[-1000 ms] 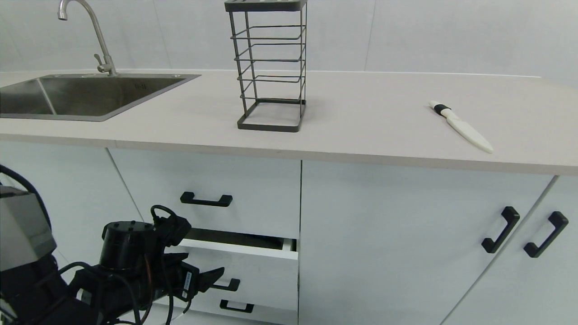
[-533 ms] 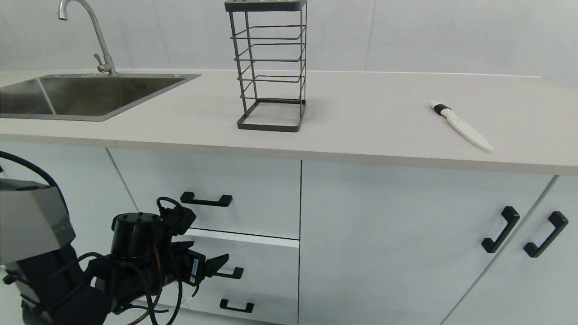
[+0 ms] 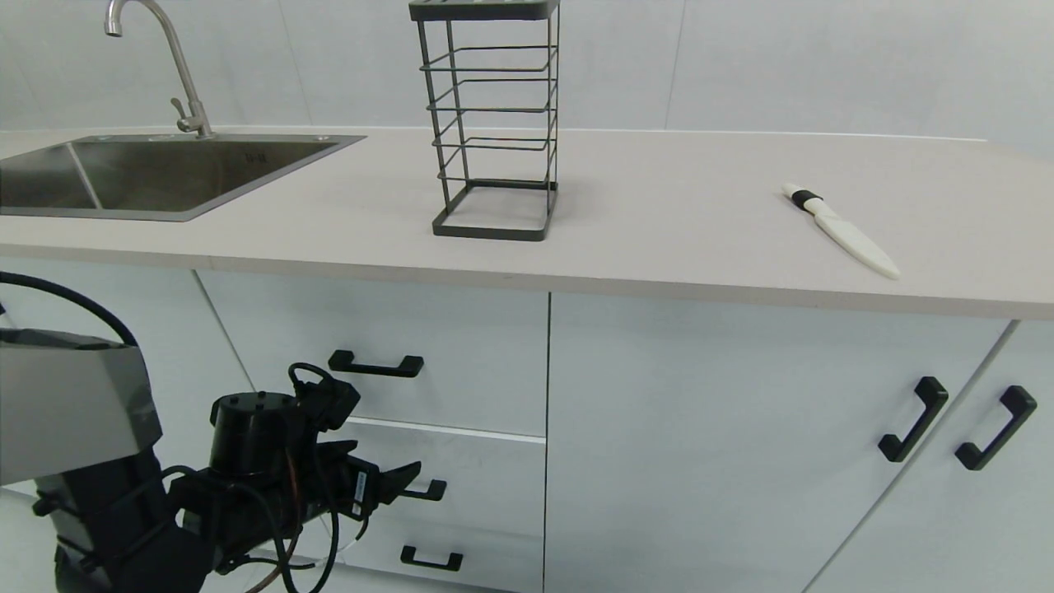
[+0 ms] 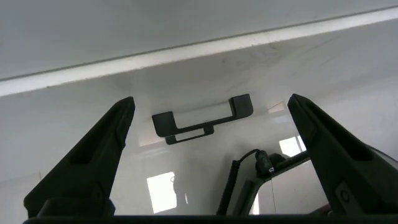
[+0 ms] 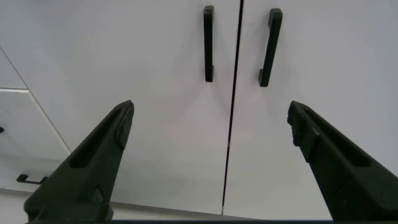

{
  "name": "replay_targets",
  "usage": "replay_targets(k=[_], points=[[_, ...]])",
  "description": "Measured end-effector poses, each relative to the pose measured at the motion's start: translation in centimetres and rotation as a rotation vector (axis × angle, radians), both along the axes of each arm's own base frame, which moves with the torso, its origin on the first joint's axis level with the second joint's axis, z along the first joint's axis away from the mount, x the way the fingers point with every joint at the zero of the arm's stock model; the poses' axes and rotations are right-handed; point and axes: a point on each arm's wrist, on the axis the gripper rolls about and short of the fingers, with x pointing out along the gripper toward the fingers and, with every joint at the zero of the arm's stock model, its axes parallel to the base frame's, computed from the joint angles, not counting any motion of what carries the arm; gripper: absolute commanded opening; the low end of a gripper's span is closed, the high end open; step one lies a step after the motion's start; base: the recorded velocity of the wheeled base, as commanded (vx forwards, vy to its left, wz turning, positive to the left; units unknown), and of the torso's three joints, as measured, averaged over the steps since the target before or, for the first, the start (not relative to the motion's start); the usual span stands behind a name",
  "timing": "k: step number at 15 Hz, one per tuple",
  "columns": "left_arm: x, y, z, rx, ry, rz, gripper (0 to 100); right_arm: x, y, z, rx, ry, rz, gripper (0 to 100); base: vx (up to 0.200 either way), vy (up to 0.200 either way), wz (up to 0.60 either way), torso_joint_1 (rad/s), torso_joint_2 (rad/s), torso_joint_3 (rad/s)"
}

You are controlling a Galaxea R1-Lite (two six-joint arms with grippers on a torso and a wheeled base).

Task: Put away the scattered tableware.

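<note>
At the upper left of the head view a steel sink (image 3: 107, 212) with a curved faucet (image 3: 169, 58) is set into the counter (image 3: 659, 222). Low at the left, the left gripper (image 3: 395, 486) sits before the middle drawer (image 3: 486, 473). Its fingers are spread wide and grip nothing, and in the wrist view the black drawer handle (image 4: 202, 119) lies ahead in the gap between them (image 4: 211, 106); whether a fingertip touches it cannot be told. A second ago this drawer stood pulled out with a dark gap above its front; now it is flush with the cabinet face, and the gripper has moved in toward the cabinet with it. At centre a tall black wire rack (image 3: 494, 123) stands upright on the counter, unmoved. A broad stretch of counter separates it from the white knife (image 3: 840, 231), which lies flat at the right, also unmoved. Its long axis runs diagonally, with the black-banded handle end toward the upper left and the tip toward the lower right, near the counter's front edge. The right gripper (image 5: 210, 111), fingers likewise wide apart and holding nothing, faces the two door handles (image 5: 208, 43) at the lower right.
</note>
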Motion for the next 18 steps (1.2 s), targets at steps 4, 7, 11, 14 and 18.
replay_targets(k=[4,7,11,14,18], points=[[-3.3,0.9,0.6,-0.011,-0.033,-0.003,100,0.0,0.0,0.0,0.001,0.000,0.000,100,0.000,0.000,0.00,0.000,0.00,0.000],[-5.1,1.5,2.4,-0.045,-0.097,0.005,100,0.0,0.0,0.0,0.000,0.000,0.000,100,0.000,0.000,0.00,0.000,0.00,0.000],[-6.8,2.2,6.7,-0.113,-0.302,0.024,100,0.0,0.0,0.0,0.000,0.000,0.000,100,0.000,0.000,0.00,0.000,0.00,0.000],[-9.1,3.4,10.0,-0.154,-0.456,0.055,100,0.0,0.0,0.0,0.000,0.000,0.000,100,0.000,0.000,0.00,0.000,0.00,0.000],[-13.1,4.9,11.4,-0.150,-0.489,0.101,100,0.0,0.0,0.0,0.000,0.000,0.000,100,0.000,0.000,0.00,0.000,0.00,0.000]])
